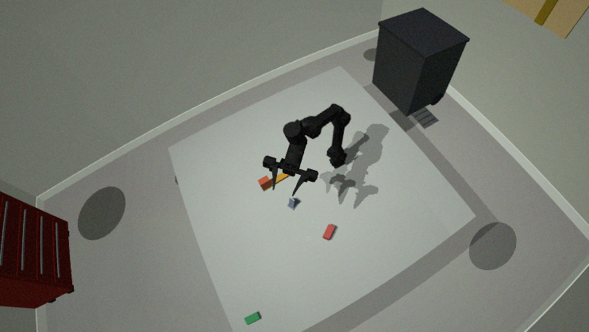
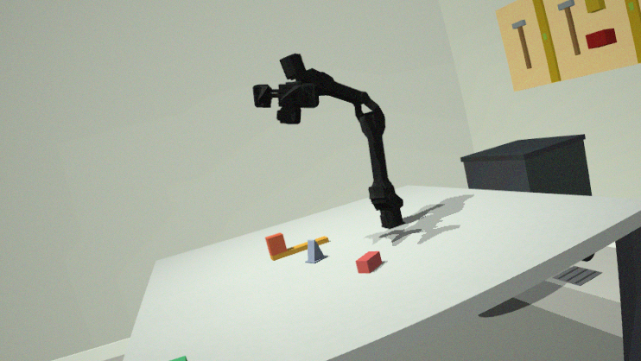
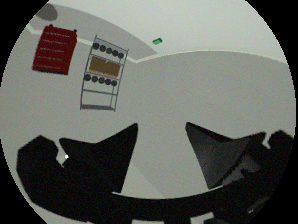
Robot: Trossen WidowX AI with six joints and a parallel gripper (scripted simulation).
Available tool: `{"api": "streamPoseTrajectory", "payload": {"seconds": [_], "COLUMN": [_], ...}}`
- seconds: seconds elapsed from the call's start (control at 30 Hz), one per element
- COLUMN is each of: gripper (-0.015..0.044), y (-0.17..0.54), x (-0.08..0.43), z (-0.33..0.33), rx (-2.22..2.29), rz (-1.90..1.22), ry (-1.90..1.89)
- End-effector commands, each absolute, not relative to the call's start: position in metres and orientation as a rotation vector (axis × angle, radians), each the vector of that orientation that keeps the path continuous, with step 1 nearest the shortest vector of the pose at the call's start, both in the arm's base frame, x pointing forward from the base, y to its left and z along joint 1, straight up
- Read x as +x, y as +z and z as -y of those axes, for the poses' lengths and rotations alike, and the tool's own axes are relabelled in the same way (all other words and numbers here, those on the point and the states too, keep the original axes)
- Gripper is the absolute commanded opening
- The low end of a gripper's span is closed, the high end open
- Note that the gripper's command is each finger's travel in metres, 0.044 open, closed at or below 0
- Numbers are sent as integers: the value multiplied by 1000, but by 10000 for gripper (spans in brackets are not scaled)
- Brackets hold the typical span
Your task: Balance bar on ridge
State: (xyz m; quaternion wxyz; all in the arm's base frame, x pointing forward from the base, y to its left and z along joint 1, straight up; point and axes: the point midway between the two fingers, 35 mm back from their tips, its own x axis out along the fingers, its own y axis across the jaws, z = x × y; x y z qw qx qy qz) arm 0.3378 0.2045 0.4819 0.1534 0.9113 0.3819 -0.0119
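Note:
The yellow-orange bar (image 1: 281,178) (image 2: 301,247) lies on the table (image 1: 371,255) (image 2: 250,305), with an orange-red block (image 1: 263,180) (image 2: 275,244) standing on one end. The small blue-grey ridge (image 1: 293,203) (image 2: 312,252) stands on the table beside the bar, apart from it. My gripper (image 1: 283,192) (image 3: 161,125) is open and empty, high above the table. In the top view it covers the far end of the bar. In the wrist view neither the bar nor the ridge shows.
A red block (image 1: 329,231) (image 2: 368,262) lies on the table near the ridge. A green block (image 1: 252,318) (image 3: 157,41) lies near the table's edge, far from the arm. A dark cabinet (image 1: 395,66) (image 2: 498,174) and a red cabinet (image 1: 32,239) (image 3: 55,50) stand beyond the table.

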Motion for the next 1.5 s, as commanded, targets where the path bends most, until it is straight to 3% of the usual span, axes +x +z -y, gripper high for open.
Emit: {"api": "streamPoseTrajectory", "payload": {"seconds": [0.0,0.57,1.23,1.47], "gripper": [315,315,315,315], "y": [447,301,183,179], "x": [362,402,332,329], "z": [-183,-65,67,70], "rx": [2643,2619,2242,2223], "rz": [-992,-539,-68,-55], "ry": [-240,-1134,-2121,-2153]}}
